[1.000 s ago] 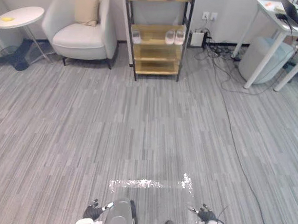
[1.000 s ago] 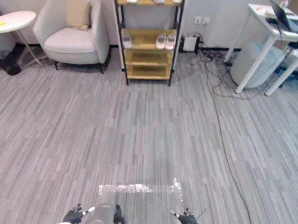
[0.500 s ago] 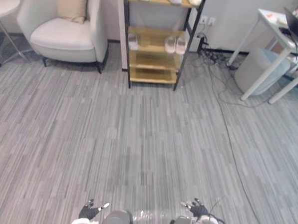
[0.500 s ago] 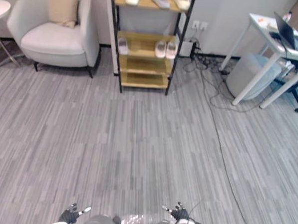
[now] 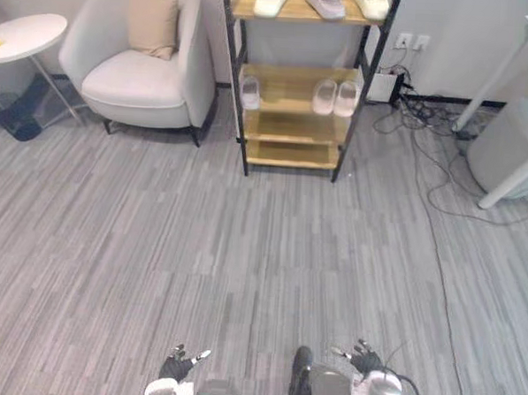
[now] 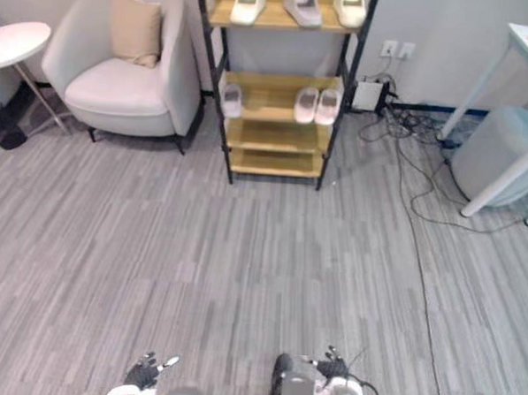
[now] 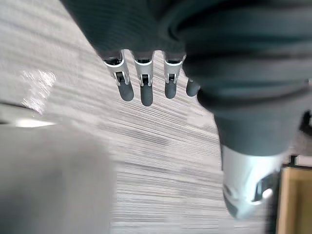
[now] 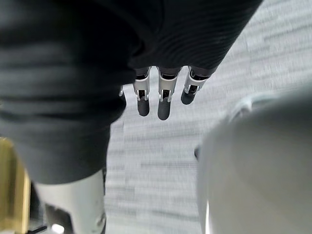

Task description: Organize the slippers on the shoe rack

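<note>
A wooden shoe rack (image 5: 292, 119) with black posts stands against the far wall. Three pale slippers (image 6: 300, 5) lie on its top shelf. On the shelf below, one slipper (image 5: 250, 91) lies at the left and a pair (image 5: 336, 96) at the right. The two lower shelves are bare. My left hand (image 5: 179, 366) and right hand (image 5: 367, 362) hang at the bottom edge of the view, far from the rack. Both are open, fingers (image 7: 142, 90) relaxed over the carpet, holding nothing.
A light armchair (image 5: 142, 67) with a beige cushion stands left of the rack, with a round white side table (image 5: 24, 36) beyond it. Right of the rack lie tangled cables (image 5: 431, 140), a grey pouf (image 5: 512, 153) and a white desk leg (image 6: 504, 179). Grey carpet stretches between me and the rack.
The whole picture has shifted: the camera swung, and the rack now sits more to the right and closer. Both hands stay low and open.
</note>
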Available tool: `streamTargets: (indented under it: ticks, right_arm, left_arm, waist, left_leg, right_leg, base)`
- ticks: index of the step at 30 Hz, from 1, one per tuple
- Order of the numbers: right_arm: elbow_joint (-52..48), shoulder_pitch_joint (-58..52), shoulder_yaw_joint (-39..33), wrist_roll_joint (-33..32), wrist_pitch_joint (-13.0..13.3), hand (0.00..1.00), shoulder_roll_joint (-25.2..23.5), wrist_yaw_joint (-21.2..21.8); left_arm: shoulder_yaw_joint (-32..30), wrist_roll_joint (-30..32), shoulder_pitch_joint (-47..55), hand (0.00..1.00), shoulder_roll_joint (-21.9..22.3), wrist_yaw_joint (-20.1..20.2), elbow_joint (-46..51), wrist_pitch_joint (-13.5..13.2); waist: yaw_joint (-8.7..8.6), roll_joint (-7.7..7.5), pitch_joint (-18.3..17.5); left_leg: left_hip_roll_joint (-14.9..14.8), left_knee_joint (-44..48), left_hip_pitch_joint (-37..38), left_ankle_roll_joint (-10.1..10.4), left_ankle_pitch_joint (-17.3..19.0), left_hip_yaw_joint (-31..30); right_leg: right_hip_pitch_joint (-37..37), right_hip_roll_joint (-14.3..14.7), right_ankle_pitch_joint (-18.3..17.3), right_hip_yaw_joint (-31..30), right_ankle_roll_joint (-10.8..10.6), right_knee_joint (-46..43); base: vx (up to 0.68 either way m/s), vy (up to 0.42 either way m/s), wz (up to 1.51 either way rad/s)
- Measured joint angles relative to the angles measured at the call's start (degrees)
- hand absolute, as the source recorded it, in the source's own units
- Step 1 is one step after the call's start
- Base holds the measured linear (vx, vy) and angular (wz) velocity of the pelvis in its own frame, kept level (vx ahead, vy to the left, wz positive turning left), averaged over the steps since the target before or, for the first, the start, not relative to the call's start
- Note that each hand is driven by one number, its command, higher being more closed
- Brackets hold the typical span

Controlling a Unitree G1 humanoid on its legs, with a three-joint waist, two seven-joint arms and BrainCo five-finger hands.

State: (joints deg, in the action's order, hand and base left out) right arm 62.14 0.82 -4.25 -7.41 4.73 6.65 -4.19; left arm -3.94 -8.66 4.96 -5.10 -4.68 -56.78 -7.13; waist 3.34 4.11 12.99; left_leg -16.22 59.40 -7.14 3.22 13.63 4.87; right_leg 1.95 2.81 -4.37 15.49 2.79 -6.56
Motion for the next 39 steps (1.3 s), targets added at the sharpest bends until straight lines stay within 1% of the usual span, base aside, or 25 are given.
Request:
streamTargets:
  ticks: [1, 4, 6, 7, 8, 11, 13, 14, 15, 17, 19, 21, 24, 25, 26, 27, 28, 29, 31, 32, 33, 34, 35, 37, 39]
  right_arm:
    - [0.37, 0.09, 0.01, -0.07, -0.05, 0.00, -0.13, -0.27]
    - [0.37, 0.30, -0.06, -0.15, -0.18, 0.00, -0.53, -0.47]
    - [0.36, 0.10, -0.02, -0.27, -0.12, 0.00, -1.39, -0.64]
    - [0.36, 0.05, 0.03, -0.35, -0.12, 0.00, -1.58, -0.68]
    - [0.24, 0.41, 0.04, -0.57, -0.03, 0.00, -2.38, -0.84]
    - [0.22, 0.46, 0.11, -0.36, -0.01, 0.00, -4.20, -0.60]
    - [0.14, 0.46, 0.18, 0.21, 0.00, 0.00, -4.65, -0.27]
    - [-0.10, 0.67, 0.18, 0.30, 0.11, 0.00, -4.63, -0.15]
    - [-0.14, 0.75, 0.17, 0.47, 0.13, 0.00, -4.58, -0.08]
    - [0.04, 0.61, 0.49, 0.68, 0.09, 0.00, -4.48, 0.39]
    - [-0.05, 1.27, 0.51, 0.71, 0.21, 0.00, -4.46, 0.82]
    - [-0.26, 2.11, 0.46, 0.69, 0.35, 0.00, -4.09, 0.82]
    - [-0.48, 2.45, 0.53, 0.69, 0.42, 0.00, -3.69, 0.82]
    - [-0.27, 1.54, 0.86, 0.69, 0.41, 0.00, -3.91, 0.82]
    - [-0.46, 1.05, 1.58, 0.64, 0.41, 0.00, -3.70, 0.95]
    - [-0.35, 2.16, 2.60, 0.70, 0.34, 0.00, -1.67, 0.96]
    - [-0.15, 1.87, 2.48, 0.70, 0.47, 0.00, -0.82, 0.94]
    - [-0.04, 1.83, 2.25, 0.70, 0.35, 0.00, -0.54, 0.97]
    - [-0.02, 1.74, 2.09, 0.66, 0.37, 0.00, -0.12, 0.98]
    - [-0.01, 1.20, 2.03, 0.60, 0.29, 0.00, 0.32, 0.88]
    - [-0.09, 0.17, 1.97, 0.43, 0.24, 0.00, 0.48, 0.71]
    - [-0.09, 0.25, 1.95, 0.37, 0.21, 0.00, 0.41, 0.62]
    - [0.20, 0.24, 2.04, 0.25, 0.02, 0.00, 0.03, 0.54]
    - [0.34, 0.40, 2.12, 0.03, -0.05, 0.00, -0.20, 0.54]
    - [0.32, 0.42, 2.08, 0.03, -0.11, 0.00, -0.34, 0.51]
  left_arm:
    - [0.20, -0.03, 0.02, 0.00, -0.06, -0.04, 0.94, -0.09]
    - [0.28, -0.11, -0.34, 0.00, -0.32, -0.09, 1.36, -0.07]
    - [0.64, -0.14, -0.54, 0.00, -0.73, -0.13, 1.38, -0.06]
    - [0.81, -0.14, -0.47, 0.00, -0.75, -0.11, 1.30, -0.04]
    - [0.92, -0.21, 0.16, 0.00, -1.46, -0.07, 0.93, -0.05]
    - [1.14, -0.16, -0.39, 0.00, -2.95, 0.04, 0.26, 0.11]
    - [1.65, -0.04, -0.39, 0.00, -3.43, 0.07, -1.45, 0.26]
    - [2.38, 0.07, -0.24, 0.00, -4.13, 0.11, -1.83, 0.43]
    - [3.20, 0.09, -0.19, 0.00, -4.61, 0.08, -1.98, 0.52]
    - [4.05, 0.09, -0.30, 0.00, -4.93, 0.10, -1.96, 0.44]
    - [4.45, 0.09, -0.47, 0.00, -4.78, 0.17, -1.59, 0.27]
    - [4.43, 0.11, -0.42, 0.00, -4.54, 0.17, -1.60, 0.38]
    - [4.32, 0.15, 0.17, 0.00, -4.37, 0.01, -1.48, 0.30]
    - [4.28, 0.18, 0.85, 0.00, -5.06, -0.03, -1.25, 0.24]
    - [3.46, 0.21, 0.67, 0.00, -5.07, -0.10, -1.80, 0.28]
    - [2.66, 0.21, 0.33, 0.00, -2.94, -0.06, -2.27, 0.31]
    - [2.65, 0.22, 0.39, 0.00, -1.32, -0.01, -2.31, 0.00]
    - [2.65, 0.21, 0.17, 0.00, -0.75, 0.05, -2.32, 0.01]
    - [2.76, 0.21, -0.18, 0.00, -0.34, 0.15, -2.34, 0.12]
    - [2.70, 0.23, -0.91, 0.00, -0.07, 0.17, -2.33, 0.19]
    - [2.62, 0.20, -1.49, 0.00, 0.06, 0.24, -2.19, 0.03]
    - [2.58, 0.20, -1.72, 0.00, 0.06, 0.26, -2.00, 0.03]
    - [2.70, 0.22, -2.08, 0.00, 0.16, 0.26, -1.05, 0.01]
    - [2.78, 0.18, -2.18, 0.00, 1.34, 0.35, 0.41, -0.11]
    - [2.86, 0.15, -2.24, 0.00, 1.44, 0.36, 1.15, -0.17]
  waist:
    - [0.49, -0.23, 0.21]
    - [1.38, -0.61, 0.56]
    - [2.92, -1.79, 0.95]
    - [3.40, -1.97, 0.85]
    - [3.65, -2.59, 0.29]
    - [3.49, -5.35, -0.02]
    - [3.69, -5.74, -0.03]
    - [3.32, -6.39, 0.17]
    - [2.94, -6.72, 0.09]
    - [2.76, -6.81, -0.06]
    - [2.56, -6.36, -0.09]
    - [1.78, -5.71, 0.30]
    - [1.33, -5.44, 0.68]
    - [1.29, -6.99, -0.02]
    - [0.69, -7.79, -0.40]
    - [0.74, -4.09, -0.54]
    - [-0.27, -3.04, -1.65]
    - [-0.20, -1.33, -1.87]
    - [-0.57, -0.57, -1.74]
    - [-0.77, 0.32, -1.11]
    - [-0.22, -0.09, -0.50]
    - [-0.08, 0.05, -0.47]
    - [0.08, -1.03, 0.11]
    - [0.47, -1.14, 0.10]
    - [1.15, -1.12, 0.18]
  left_leg:
    - [1.88, -3.88, -4.39, -0.71, 2.76, 2.34]
    - [6.84, -22.14, -8.02, -0.46, 2.59, 2.98]
    - [11.72, -43.95, -6.75, 1.34, -7.29, 0.64]
    - [11.91, -45.54, -6.06, 1.87, -9.93, 0.82]
    - [13.27, -46.31, -4.84, -0.44, -14.47, 0.91]
    - [15.04, -41.31, -5.72, -3.18, -10.99, 1.35]
    - [14.96, -40.41, -1.48, -4.08, -8.04, 3.16]
    - [15.97, -41.37, 2.97, -4.77, -6.16, 3.42]
    - [16.51, -41.87, 5.95, -5.08, -5.05, 3.28]
    - [16.90, -45.70, 12.38, -5.38, -4.66, 2.48]
    - [15.01, -49.67, 17.03, -5.37, -4.66, 1.67]
    - [13.20, -50.75, 18.83, -4.90, -4.38, 0.89]
    - [11.91, -50.95, 21.87, -1.69, -2.44, 0.88]
    - [13.41, -51.06, 24.31, 1.12, -0.51, 0.52]
    - [13.63, -50.88, 25.84, 1.75, 1.15, -0.23]
    - [10.88, -49.61, 25.80, 1.66, 2.34, -0.68]
    - [9.74, -46.94, 24.13, 1.59, 2.44, -1.20]
    - [8.15, -43.98, 22.86, 1.67, 2.47, -1.90]
    - [6.50, -35.02, 18.93, 2.09, 2.15, -3.76]
    - [4.03, -24.27, 14.87, 4.24, -0.52, -3.77]
    - [1.55, -12.47, 9.85, 3.67, -5.06, -2.94]
    - [0.85, -8.69, 7.97, 3.42, -3.50, -1.78]
    - [0.76, -4.90, 4.31, 1.77, 0.35, 0.91]
    - [3.27, -9.89, -0.99, -0.30, 4.53, 3.94]
    - [6.70, -22.29, -3.39, -0.52, 4.44, 3.37]
  right_leg:
    - [2.52, -0.09, -0.19, -0.46, -0.33, 2.65]
    - [5.22, -1.35, -1.65, -1.15, -1.05, 4.10]
    - [7.68, -3.56, -4.21, -2.83, -2.61, 4.38]
    - [8.35, -3.69, -4.68, -3.72, -3.13, 4.67]
    - [9.86, -4.68, -5.75, -5.04, -4.36, 5.13]
    - [8.43, -7.32, -7.76, -5.66, -6.56, -1.24]
    - [2.67, -9.47, -9.06, -6.92, -9.58, -19.84]
    - [-1.64, -12.44, -7.75, -5.55, -12.08, -34.07]
    - [-3.22, -14.56, -8.08, -3.15, -11.49, -41.13]
    - [-5.06, -16.77, -10.52, 2.15, -7.49, -44.89]
    - [-9.27, -15.45, -12.51, 6.90, -5.24, -37.08]
    - [-13.21, -13.05, -11.27, 6.82, -4.45, -26.36]
    - [-14.93, -9.10, 0.19, 1.40, -5.02, -7.69]
    - [-14.90, -9.35, 9.18, -1.74, -4.60, -4.25]
    - [-15.04, -9.63, 10.98, -3.32, -1.48, -6.17]
    - [-15.62, -7.67, 10.81, -2.60, -1.17, -9.36]
    - [-15.66, -6.32, 7.01, -2.25, -1.40, -9.15]
    - [-15.11, -5.39, 5.68, -1.22, -0.88, -9.15]
    - [-13.48, -4.26, 3.98, 0.11, -1.08, -7.93]
    - [-9.88, -2.65, 3.15, 1.37, -0.36, -5.61]
    - [-5.26, -1.40, 2.57, 1.93, 0.14, -2.16]
    - [-3.49, -1.09, 2.42, 1.91, 0.34, -0.94]
    - [-0.45, -1.14, 2.37, 1.74, 0.32, 1.45]
    - [2.37, -1.57, 2.14, 0.77, -0.07, 4.17]
    - [3.73, -2.46, 1.32, -0.43, -1.07, 4.67]
  base:
    - [0.33, -0.082, -0.11]
    - [0.35, 0.054, -0.24]
    - [0.40, 0.163, -0.43]
    - [0.47, 0.175, -0.52]
    - [0.53, 0.178, -0.32]
    - [0.50, 0.122, -0.16]
    - [0.52, 0.155, -0.28]
    - [0.57, 0.125, -0.09]
    - [0.61, 0.076, 0.10]
    - [0.44, 0.005, 0.23]
    - [0.50, -0.068, 0.21]
    - [0.43, -0.115, 0.19]
    - [0.44, -0.181, 0.20]
    - [0.51, -0.244, 0.33]
    - [0.48, -0.211, 0.22]
    - [0.43, -0.202, 0.24]
    - [0.46, -0.196, 0.08]
    - [0.39, -0.197, 0.22]
    - [0.30, -0.191, 0.25]
    - [0.37, -0.186, 0.47]
    - [0.30, -0.110, 0.44]
    - [0.36, -0.121, 0.34]
    - [0.28, -0.080, 0.10]
    - [0.26, -0.019, -0.09]
    - [0.25, 0.102, -0.37]
